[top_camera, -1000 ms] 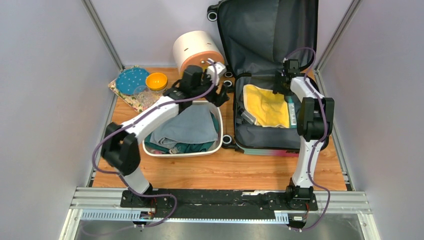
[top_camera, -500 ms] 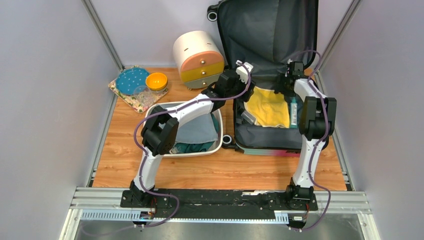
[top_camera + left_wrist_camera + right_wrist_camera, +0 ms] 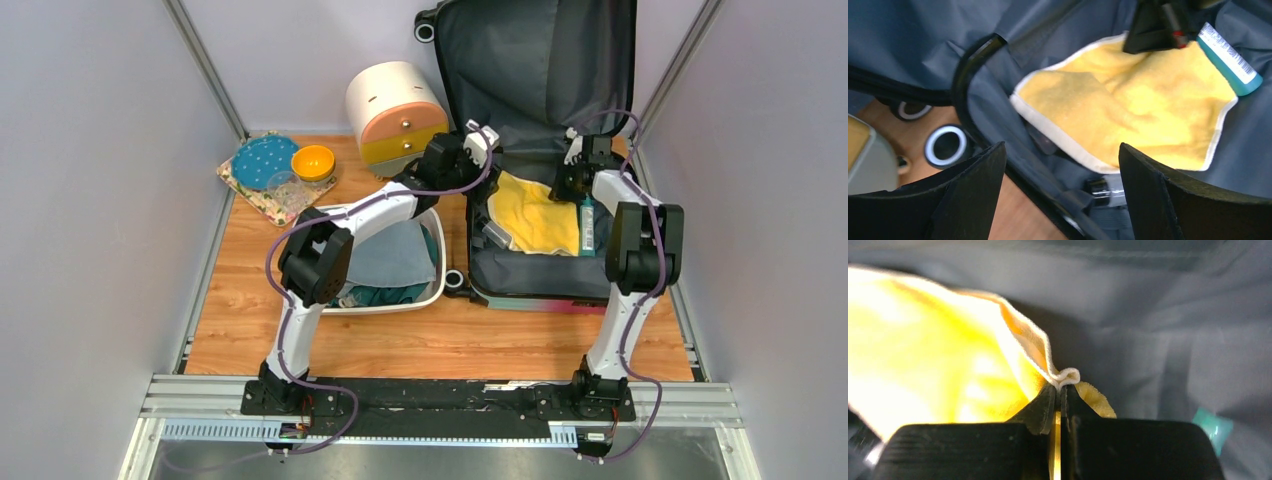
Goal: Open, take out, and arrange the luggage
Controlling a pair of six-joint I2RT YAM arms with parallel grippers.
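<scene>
Luggage (image 3: 560, 295) open, far right of table. R gripper (image 3: 1060, 390) pinched tight on yellow towel (image 3: 938, 355) far corner; L gripper (image 3: 1060, 150) wide open, empty, over luggage's left rim. Best lift slow, w/o dragging teal bottle (image 3: 586, 222).

luggage (image 3: 535, 60) lid's cut off at top edge. right wrist cam: yellow towel (image 3: 948, 365) blurry n blown out, teal bottle (image 3: 1213, 426) mostly hidden behind my right end effector (image 3: 1060, 392).

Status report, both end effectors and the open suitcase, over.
Right end effector shut on a corner of the yellow white-edged cloth. Left end effector open above the dark-grey-lined hard-shell suitcase, lid up. Teal bottle beside the cloth, outside the grip.
</scene>
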